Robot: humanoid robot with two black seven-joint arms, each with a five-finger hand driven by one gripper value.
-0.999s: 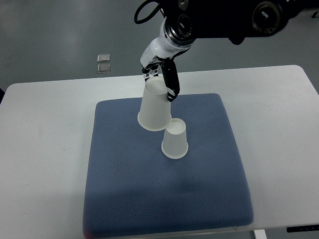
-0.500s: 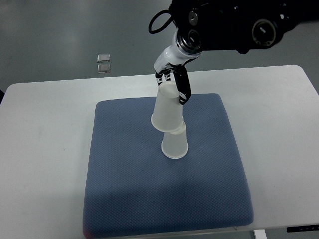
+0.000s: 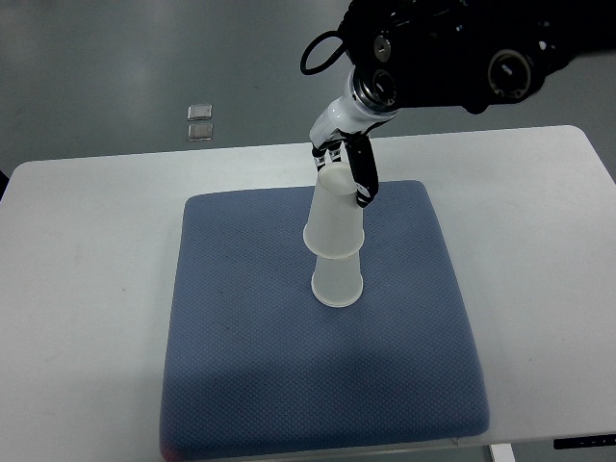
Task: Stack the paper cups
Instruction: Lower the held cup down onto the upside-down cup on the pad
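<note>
Top view shows a white table (image 3: 87, 250) filling most of the frame, with grey floor beyond its far edge. On the table lies a large blue-grey textured mat (image 3: 241, 366), roughly square with rounded corners, reaching almost to the near table edge.

From the upper right a dark robot arm (image 3: 462, 58) comes in, with a black cable loop at its near end and a white wrist section angled down toward the mat. At its end the right hand (image 3: 345, 171) has its dark fingers (image 3: 364, 178) closed around the base of the upper paper cup (image 3: 332, 217), which is upside down, its wider mouth facing downward.

That cup sits over the top of the lower paper cup (image 3: 337, 281), also upside down, standing on the mat a little above its centre. The 2 cups overlap, the upper one tilted slightly to the left.

On the floor past the table are 2 small pale square plates (image 3: 200, 121), 1 just behind the other.
</note>
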